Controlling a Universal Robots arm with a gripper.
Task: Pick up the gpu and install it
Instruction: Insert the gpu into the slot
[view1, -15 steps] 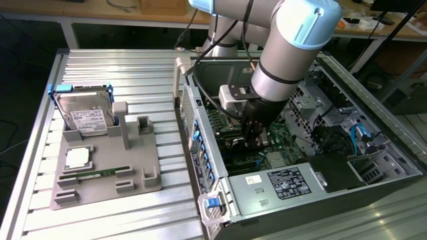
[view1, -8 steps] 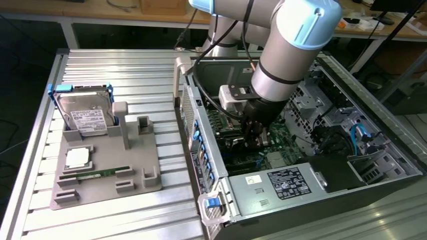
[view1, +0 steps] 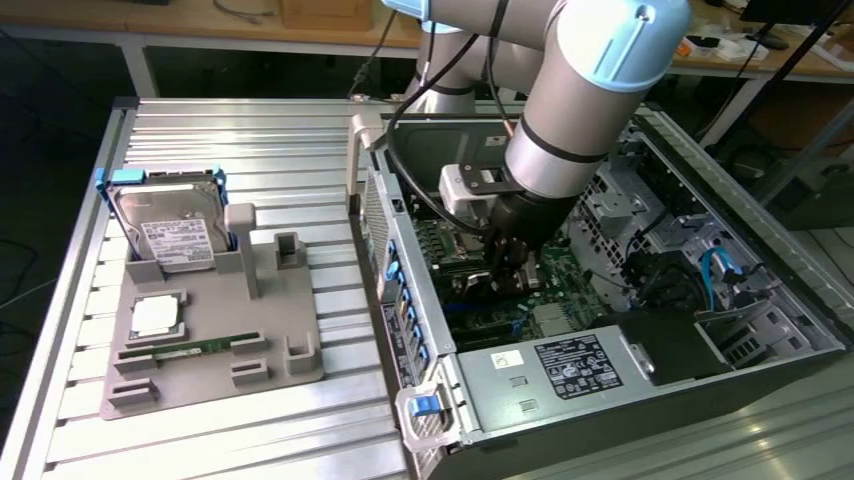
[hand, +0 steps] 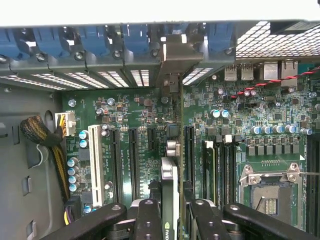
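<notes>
Table (view1: 240, 130): ribbed metal, carrying everything here.
Case (view1: 721, 385): an open computer lying on its side; the fingers are down inside it.
Arm (view1: 574, 110): grey with pale blue joint caps, reaching down into the case from above.
Board (hand: 240, 110): green, directly under the fingers, crowded with dark slots and small round capacitors.
Tray (view1: 254, 320): grey moulded holder outside the case, well apart from the fingers, on the exterior view's left.
Power supply (view1: 567, 365): silver box with a dark label inside the case, near the fingers.
Drive (view1: 174, 235): silver with a white label, propped at the tray's far end, well apart from the fingers.
Gpu (hand: 170, 175): thin dark card seen edge-on, standing upright over the board between two long slots and running on beyond the fingers. I cannot tell whether its lower edge sits in a slot.
Bracket (hand: 174, 55): grey metal at the gpu's far end, up against the case's rear wall among the blue clips (hand: 100, 40).
Gripper (hand: 170, 212): black, partly closed, clamping the gpu.
Fingers (hand: 148, 215): one pressed against each flat face of the gpu.
Socket (hand: 270, 187): square metal frame on the board, off to one side of the fingers.
Stick (view1: 200, 350): slim and green, flat in the tray, well apart from the fingers.
</notes>
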